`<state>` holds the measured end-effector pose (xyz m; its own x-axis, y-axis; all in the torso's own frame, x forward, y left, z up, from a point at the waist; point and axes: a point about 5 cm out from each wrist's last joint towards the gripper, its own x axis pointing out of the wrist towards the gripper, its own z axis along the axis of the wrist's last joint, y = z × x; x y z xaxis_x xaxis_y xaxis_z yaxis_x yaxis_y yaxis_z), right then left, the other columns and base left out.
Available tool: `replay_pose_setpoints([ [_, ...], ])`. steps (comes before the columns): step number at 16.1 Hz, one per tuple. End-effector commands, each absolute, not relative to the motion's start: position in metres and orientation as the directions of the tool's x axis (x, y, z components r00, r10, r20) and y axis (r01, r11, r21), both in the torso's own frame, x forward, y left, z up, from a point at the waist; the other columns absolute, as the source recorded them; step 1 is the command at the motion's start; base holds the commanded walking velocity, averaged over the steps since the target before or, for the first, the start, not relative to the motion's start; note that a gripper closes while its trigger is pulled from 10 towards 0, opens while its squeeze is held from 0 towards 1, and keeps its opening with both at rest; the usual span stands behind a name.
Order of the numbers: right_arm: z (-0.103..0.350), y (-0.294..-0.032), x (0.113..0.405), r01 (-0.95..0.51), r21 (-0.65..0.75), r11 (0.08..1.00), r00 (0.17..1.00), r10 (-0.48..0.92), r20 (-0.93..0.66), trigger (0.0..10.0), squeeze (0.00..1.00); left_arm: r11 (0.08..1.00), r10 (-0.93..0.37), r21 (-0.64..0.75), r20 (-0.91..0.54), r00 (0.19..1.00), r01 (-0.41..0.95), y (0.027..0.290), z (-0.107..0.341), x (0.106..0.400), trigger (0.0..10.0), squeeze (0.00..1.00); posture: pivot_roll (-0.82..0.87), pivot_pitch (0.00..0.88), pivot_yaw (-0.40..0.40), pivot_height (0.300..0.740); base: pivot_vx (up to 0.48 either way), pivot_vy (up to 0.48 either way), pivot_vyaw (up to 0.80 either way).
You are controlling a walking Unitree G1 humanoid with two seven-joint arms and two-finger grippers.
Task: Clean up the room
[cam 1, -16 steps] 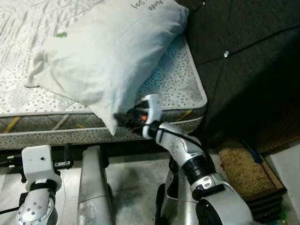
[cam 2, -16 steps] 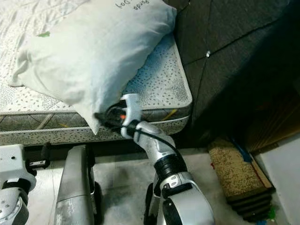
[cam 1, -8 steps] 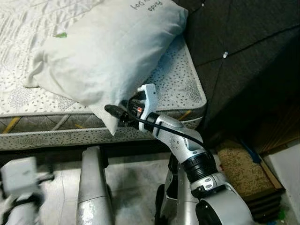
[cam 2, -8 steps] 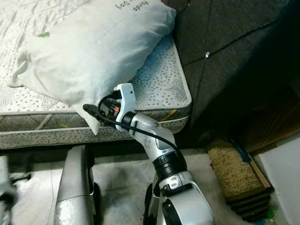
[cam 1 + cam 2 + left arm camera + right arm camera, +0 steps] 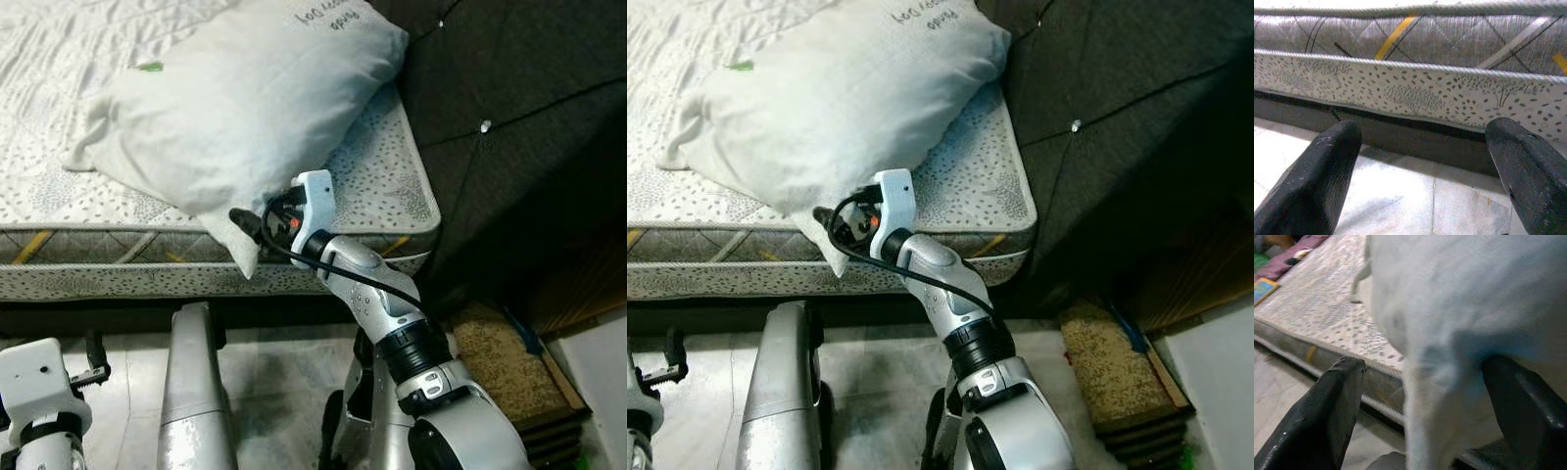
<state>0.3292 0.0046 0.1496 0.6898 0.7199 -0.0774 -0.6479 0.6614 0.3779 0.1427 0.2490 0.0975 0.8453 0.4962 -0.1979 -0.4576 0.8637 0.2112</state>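
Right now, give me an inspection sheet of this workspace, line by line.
Surface: mattress with a speckled cover, its side band facing the robot; pale tiled floor below.
Job's things: white pillow lies on the mattress against the dark headboard, one corner hanging over the edge.
Clutter: a flat colourful item far along the mattress.
Grippers: right gripper open, its fingers either side of the pillow's hanging corner; left gripper open, low, facing the mattress side.
Cables: black cable looped along the right wrist.
Surroundings: woven mat on the floor beside the bed.
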Motion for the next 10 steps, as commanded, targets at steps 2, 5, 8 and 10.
replay_pose_setpoints([
  [2,0.158,0.051,0.312,-0.666,0.449,0.596,0.651,0.758,-0.039,10.0,0.00,0.860,0.503,0.216,-0.202,0.840,-0.463,0.246,0.097,0.141,10.0,0.00,0.28,0.150,-0.132,0.485,0.000,0.000,0.00],
  [5,0.154,0.055,0.312,-0.651,0.400,0.646,0.676,0.732,-0.083,10.0,0.00,0.868,0.488,0.203,-0.191,0.851,-0.453,0.240,0.098,0.149,10.0,0.00,0.28,0.144,-0.133,0.485,0.000,0.000,0.00],
  [8,0.160,0.065,0.309,-0.646,0.454,0.614,0.657,0.750,-0.080,9.2,0.00,0.874,0.478,0.197,-0.184,0.859,-0.444,0.239,0.098,0.154,10.0,0.00,0.27,0.133,-0.130,0.485,0.000,0.000,0.00],
  [10,0.166,0.074,0.305,-0.657,0.483,0.578,0.629,0.774,-0.070,0.0,0.00,0.876,0.473,0.196,-0.183,0.862,-0.440,0.240,0.098,0.156,10.0,0.00,0.27,0.128,-0.128,0.485,0.000,0.000,0.00],
])
